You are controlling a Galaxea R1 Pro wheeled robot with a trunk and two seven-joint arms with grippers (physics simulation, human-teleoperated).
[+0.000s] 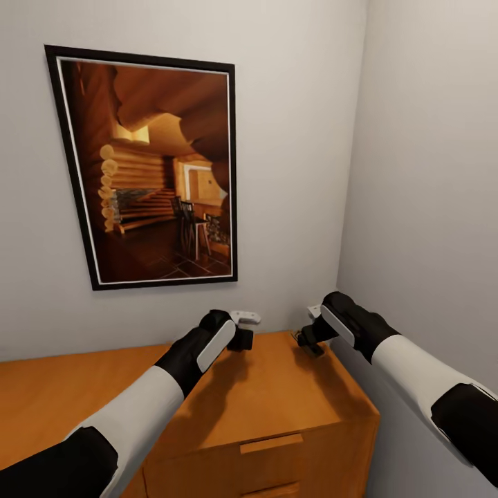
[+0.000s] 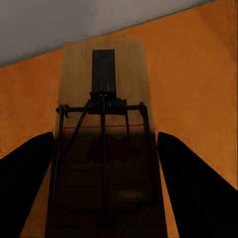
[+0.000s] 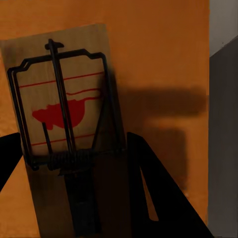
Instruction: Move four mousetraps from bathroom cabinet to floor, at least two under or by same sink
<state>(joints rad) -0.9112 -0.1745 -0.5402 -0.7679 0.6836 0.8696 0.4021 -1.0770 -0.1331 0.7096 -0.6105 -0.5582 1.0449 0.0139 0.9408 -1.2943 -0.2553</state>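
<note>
Nearest your left wrist camera, the two dark fingers (image 2: 27,178) stand wide apart with a mousetrap (image 2: 104,134) held between them, its board lifted off the orange cabinet top (image 2: 198,89); the fingertips meet both long edges of the board, gripping it. At the right wrist, a second trap (image 3: 62,124), with a red mouse print under its wire bar, is also held above the top, and the right fingers (image 3: 153,188) grip its edges near the spring, spread about as wide as the board. From the head view, the left gripper (image 1: 242,330) and right gripper (image 1: 306,339) both hover low over the cabinet's (image 1: 277,401) back right corner, below the framed picture (image 1: 149,173), beside the side wall. Expect each trap to be light, stiff and thin, so it may slide in the fingers if nudged, and a shallow pinch may slip off. Keep hold of it by the long edges of the board, near the coil where the weight probably sits, and keep the pads off the wire bar, which may shift under pressure. Stay closed squarely so the board does not twist out.
</note>
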